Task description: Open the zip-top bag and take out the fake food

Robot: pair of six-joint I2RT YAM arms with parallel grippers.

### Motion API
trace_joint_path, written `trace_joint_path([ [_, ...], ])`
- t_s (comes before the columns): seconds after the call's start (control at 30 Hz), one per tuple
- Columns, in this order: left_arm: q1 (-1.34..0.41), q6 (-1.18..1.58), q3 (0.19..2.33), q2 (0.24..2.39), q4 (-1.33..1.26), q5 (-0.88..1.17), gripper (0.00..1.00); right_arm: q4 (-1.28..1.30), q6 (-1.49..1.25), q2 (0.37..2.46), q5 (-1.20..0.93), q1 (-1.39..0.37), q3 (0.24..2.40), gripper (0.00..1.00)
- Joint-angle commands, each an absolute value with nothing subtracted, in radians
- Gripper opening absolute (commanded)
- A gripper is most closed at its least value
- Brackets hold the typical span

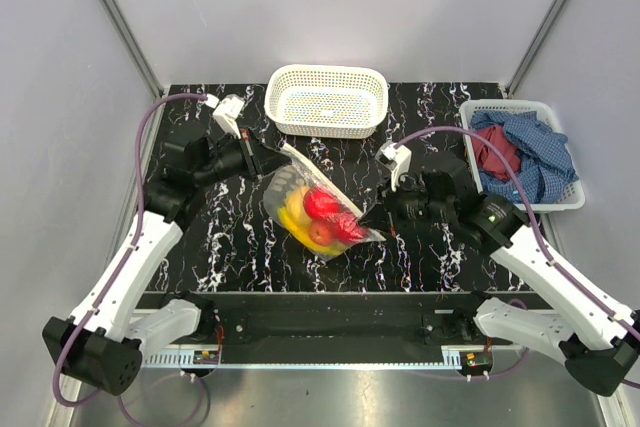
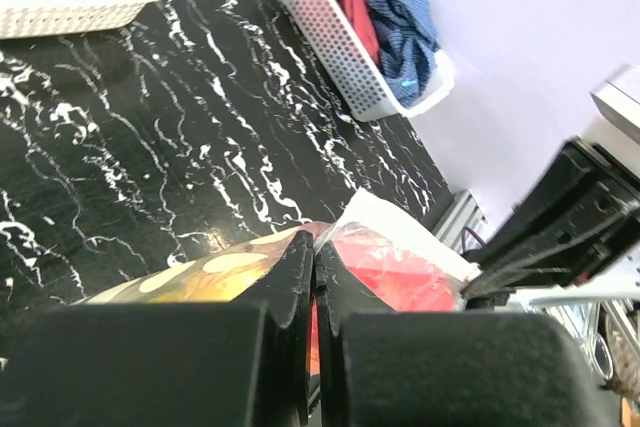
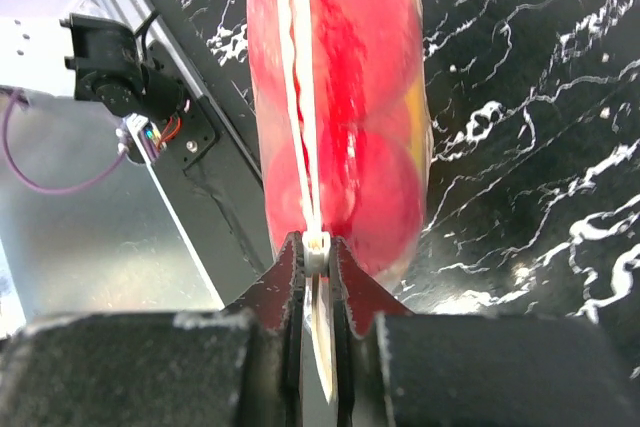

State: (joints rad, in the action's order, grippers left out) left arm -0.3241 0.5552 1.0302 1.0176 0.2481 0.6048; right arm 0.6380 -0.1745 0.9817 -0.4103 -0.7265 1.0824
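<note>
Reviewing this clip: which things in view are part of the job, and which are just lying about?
Part of the job:
- zip-top bag, pinched at opposite ends by the left gripper and right gripper
- fake food inside it, red and yellow pieces

Lying about:
- white mesh basket at the far edge
- side basket holding a red cloth and blue cloth

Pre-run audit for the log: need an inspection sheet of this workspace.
Surface: black marbled table, bag at centre.
Job's things: zip-top bag gripped at both ends; fake food inside it.
Clutter: white mesh basket at far edge; second basket at right holding cloths.
End effectors: left end effector and right end effector shut on bag.
Cables: purple cable along each arm.
Surroundings: plain walls, frame posts.
</note>
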Motion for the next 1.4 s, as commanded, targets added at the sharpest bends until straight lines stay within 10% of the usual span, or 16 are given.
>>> trace_joint_path([
  [0.0, -0.265, 0.578, 1.002, 1.037, 0.095, 0.485, 0.00, 0.666, -0.308, 0.914, -0.370, -0.724, 1.010, 0.06],
  [0.4, -0.225, 0.610, 0.930, 1.106, 0.003, 0.523, 0.00, 0.693, -0.475, 0.802, -0.429, -0.723, 0.851, 0.07],
  [0.77, -0.245, 0.623, 0.793, 1.019, -0.124, 0.753, 0.00, 0.719, -0.413, 1.092, -0.396, -0.724, 1.233, 0.71],
  [1.37, -0.252, 0.586, 0.718, 0.959, -0.112, 0.838, 0.00, 0.900, -0.121, 1.459, -0.433, -0.617, 1.595, 0.71],
])
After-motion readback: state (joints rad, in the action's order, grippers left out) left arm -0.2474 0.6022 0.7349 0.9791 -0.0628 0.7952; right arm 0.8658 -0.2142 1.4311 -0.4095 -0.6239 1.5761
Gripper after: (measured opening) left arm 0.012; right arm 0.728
